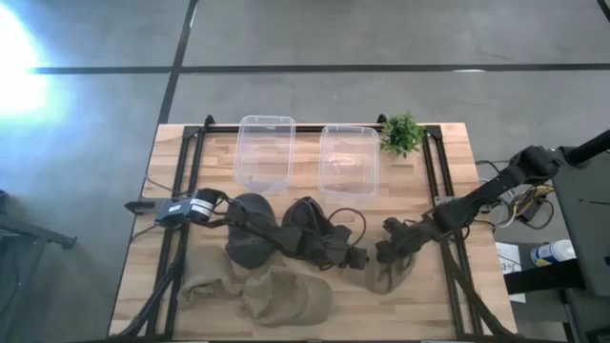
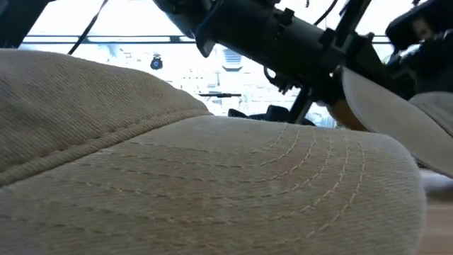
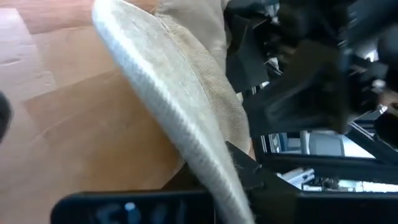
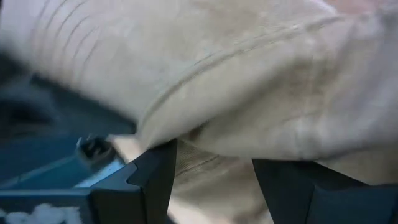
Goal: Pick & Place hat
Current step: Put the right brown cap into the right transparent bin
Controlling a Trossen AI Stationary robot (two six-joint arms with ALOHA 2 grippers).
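Note:
A khaki hat (image 1: 386, 273) lies right of the table's middle, between both grippers. My right gripper (image 1: 389, 246) reaches in from the right and is part open around its crown cloth (image 4: 249, 93). My left gripper (image 1: 356, 255) stretches across from the left and is shut on the hat's stiff brim (image 3: 168, 93). In the low view the raised brim (image 2: 386, 106) shows at the right under a dark arm (image 2: 283, 35). Two more khaki hats (image 1: 286, 297) (image 1: 208, 284) rest near the front edge; one of them (image 2: 198, 184) fills the low view. My left gripper pinches the khaki hat's brim at its edge (image 3: 225, 180) between its two fingers; the brim stands on edge and slants away from the fingers. My right gripper has a fold of the hat's cloth (image 4: 208, 163) between its fingers (image 4: 155, 180); the crown bulges beyond them.
Two clear plastic bins (image 1: 265, 151) (image 1: 349, 158) stand at the far side, with a small green plant (image 1: 401, 133) to their right. Dark rounded shapes (image 1: 253, 238) (image 1: 310, 229) sit under the left arm at mid-table. Bare wood (image 1: 419, 314) shows at the near right.

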